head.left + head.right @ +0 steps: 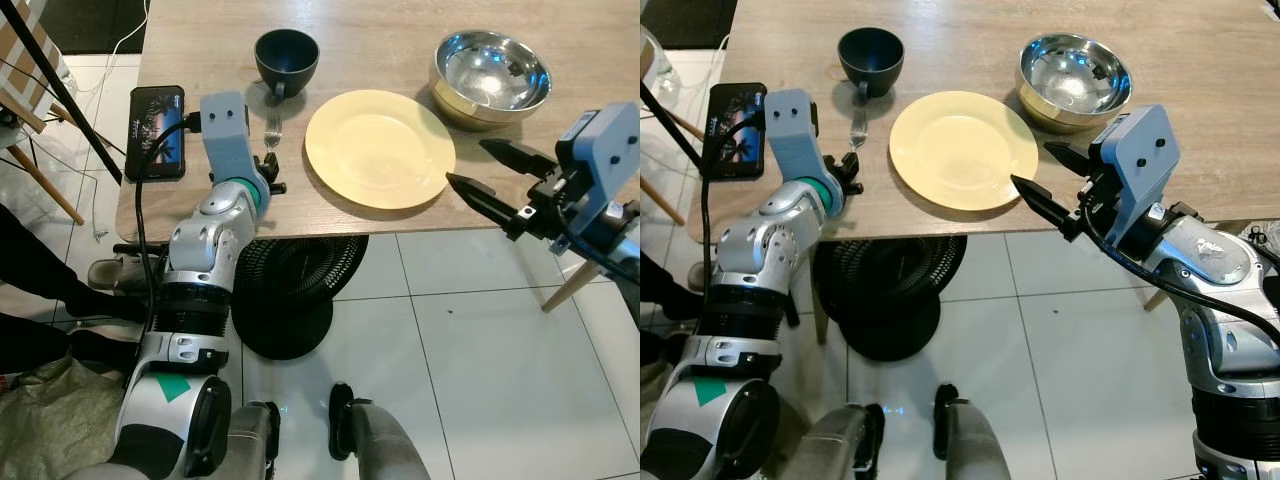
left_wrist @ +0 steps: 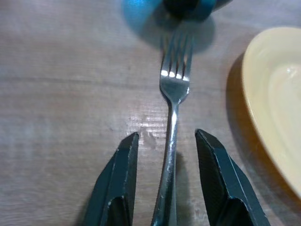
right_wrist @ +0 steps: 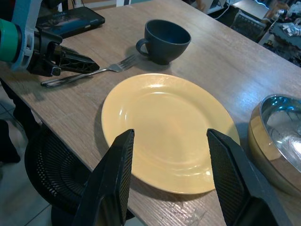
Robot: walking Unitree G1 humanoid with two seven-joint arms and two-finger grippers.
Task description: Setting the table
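Observation:
A silver fork (image 2: 174,89) lies on the wooden table (image 1: 400,30), tines toward a dark blue cup (image 1: 286,58). My left gripper (image 2: 167,139) is low over the fork's handle and open, with one finger on each side of it. To the fork's right is a yellow plate (image 1: 380,148). My right gripper (image 1: 468,162) is open at the plate's near right rim, by the table's front edge, with nothing between its fingers (image 3: 117,179). A steel bowl (image 1: 491,75) stands behind the plate on the right.
A black phone (image 1: 157,130) lies at the table's left edge, a cable running over it. A black fan stands under the table. A person's dark trouser leg and shoe (image 1: 100,272) are on the tiled floor at the left.

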